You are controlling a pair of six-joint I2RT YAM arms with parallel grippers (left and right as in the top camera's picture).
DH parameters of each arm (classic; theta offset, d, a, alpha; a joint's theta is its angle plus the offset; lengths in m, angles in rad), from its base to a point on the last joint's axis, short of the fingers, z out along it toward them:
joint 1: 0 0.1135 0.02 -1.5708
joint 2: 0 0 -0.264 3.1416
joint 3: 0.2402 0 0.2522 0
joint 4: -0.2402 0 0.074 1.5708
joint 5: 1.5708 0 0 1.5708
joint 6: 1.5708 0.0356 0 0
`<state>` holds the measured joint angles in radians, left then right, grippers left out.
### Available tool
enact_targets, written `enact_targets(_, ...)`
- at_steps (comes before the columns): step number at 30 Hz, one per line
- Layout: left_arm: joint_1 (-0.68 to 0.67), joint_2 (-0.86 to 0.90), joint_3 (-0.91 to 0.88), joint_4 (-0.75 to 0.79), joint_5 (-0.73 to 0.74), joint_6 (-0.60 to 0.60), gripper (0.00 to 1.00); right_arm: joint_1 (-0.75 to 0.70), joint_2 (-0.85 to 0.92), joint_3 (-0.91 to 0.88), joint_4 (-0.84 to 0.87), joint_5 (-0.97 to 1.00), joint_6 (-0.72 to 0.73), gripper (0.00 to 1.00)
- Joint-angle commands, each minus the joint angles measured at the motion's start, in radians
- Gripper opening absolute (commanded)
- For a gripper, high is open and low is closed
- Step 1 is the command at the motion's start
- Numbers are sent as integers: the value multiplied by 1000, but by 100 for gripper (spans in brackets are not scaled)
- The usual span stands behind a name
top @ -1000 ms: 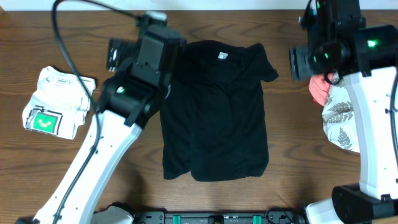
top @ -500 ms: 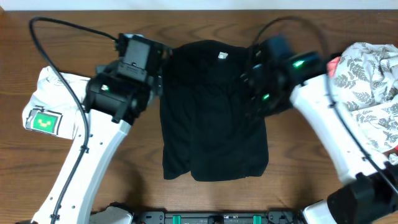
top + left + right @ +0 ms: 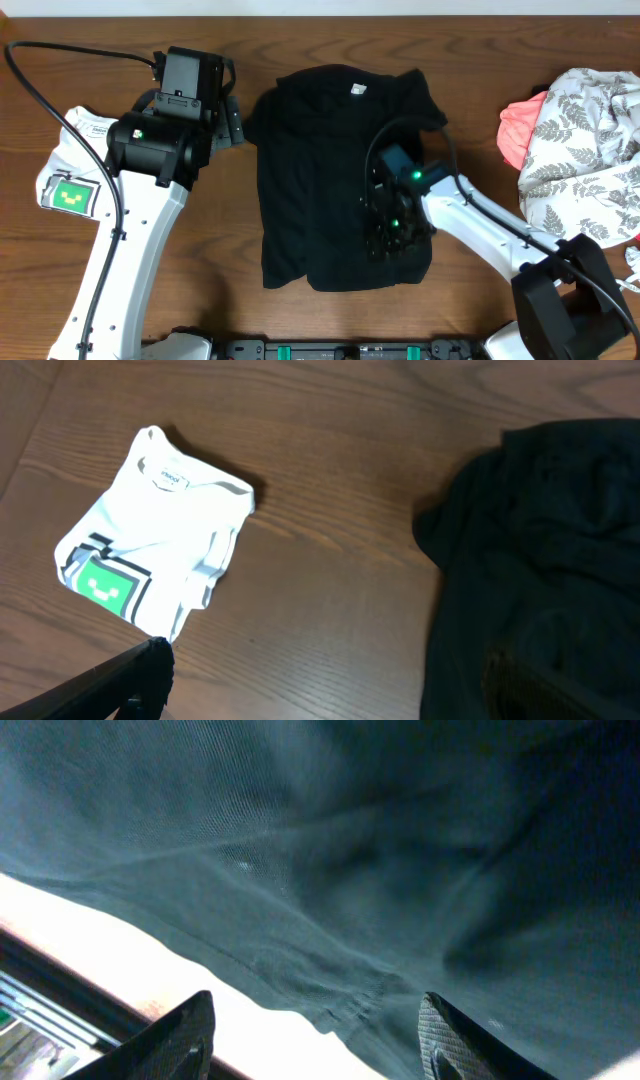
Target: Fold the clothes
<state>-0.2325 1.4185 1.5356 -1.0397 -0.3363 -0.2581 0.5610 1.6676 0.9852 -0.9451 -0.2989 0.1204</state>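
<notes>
Garment: a black soft-fabric T-shirt (image 3: 320,180) lies spread out in the middle of the overhead frame, collar toward the upper edge and hem toward the lower edge.
Collar: a small white tag (image 3: 357,90) shows at the neckline, top centre of the frame.
Lie of the cloth: rumpled rather than flat, with long folds running down the body and a creased sleeve at the upper right.
Right pincer: the right pincer (image 3: 315,1010) is over the lower right part of the black shirt. Its wrist view shows both fingers standing apart above the fabric, close to the stitched hem, with nothing clamped between them. Whether the tips touch the cloth cannot be told.
Left pincer: the left pincer (image 3: 232,115) hangs over bare wood just beside the shirt's upper left sleeve, its jaws spread wide and holding nothing.
Worktop: a brown wood-grain worktop (image 3: 480,60) carries everything in view.
Left of frame: a folded white T-shirt with a green square print (image 3: 150,540) lies well apart from the black shirt, partly under the left arm in the overhead view.
Right of frame: a heap of white cloth with a grey fern-leaf print (image 3: 580,130) sits at the edge, and a coral-pink cloth (image 3: 515,135) touches its left side.
Upper left of frame: a black cable (image 3: 60,55) loops over the wood toward the left arm.
</notes>
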Motion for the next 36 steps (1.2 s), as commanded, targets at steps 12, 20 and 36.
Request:
enact_targets(12, 3, 4, 0, 1, 12, -6, 98, 11, 1, -82, 70, 6, 121, 54)
enact_targets(20, 3, 4, 0, 1, 12, -6, 98, 16, 1, -115, 115, 99, 214, 54)
enact_targets(36, 3, 4, 0, 1, 12, -6, 98, 54, 8, -143, 152, 108, 225, 31)
